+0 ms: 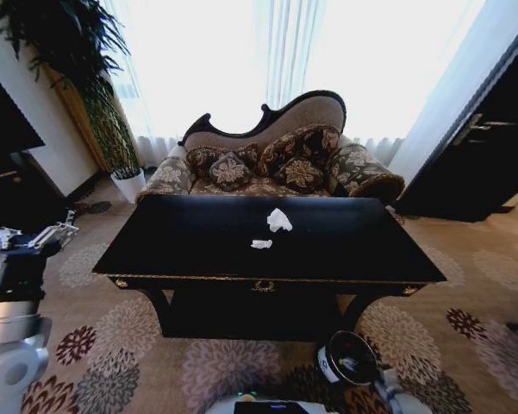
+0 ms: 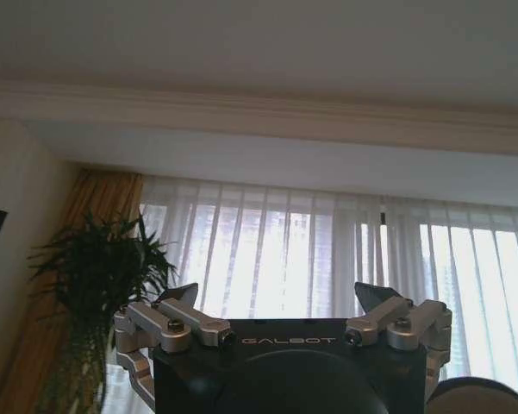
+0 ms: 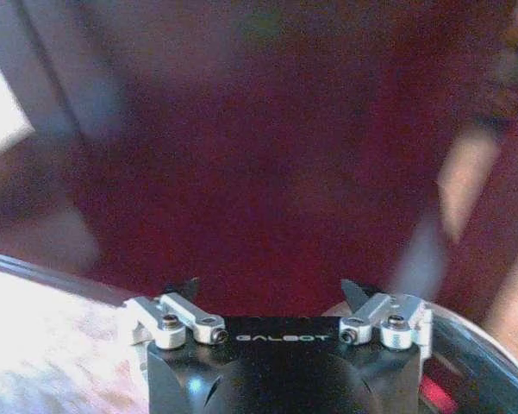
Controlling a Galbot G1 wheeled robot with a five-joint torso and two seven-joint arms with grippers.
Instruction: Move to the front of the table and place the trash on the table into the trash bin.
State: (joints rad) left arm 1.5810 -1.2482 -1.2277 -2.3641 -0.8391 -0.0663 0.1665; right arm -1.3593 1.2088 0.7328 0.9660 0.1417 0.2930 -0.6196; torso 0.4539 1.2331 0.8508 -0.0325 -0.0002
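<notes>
Facing the table [image 1: 155, 250], crumpled tissue [image 1: 279, 220] and paper scrap [image 1: 261, 244] are noted untouched; left gripper [image 2: 276, 297] and right gripper [image 3: 271, 289] are held spread, empty, awaiting approach.

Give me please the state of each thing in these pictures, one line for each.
table: upright, bears two white pieces
crumpled tissue: lying on the tabletop
paper scrap: lying flat, apart from the tissue
trash bin: upright on the carpet, before the table
left pincer: open, empty, pointing toward the ceiling and curtains
right pincer: open, empty
</notes>
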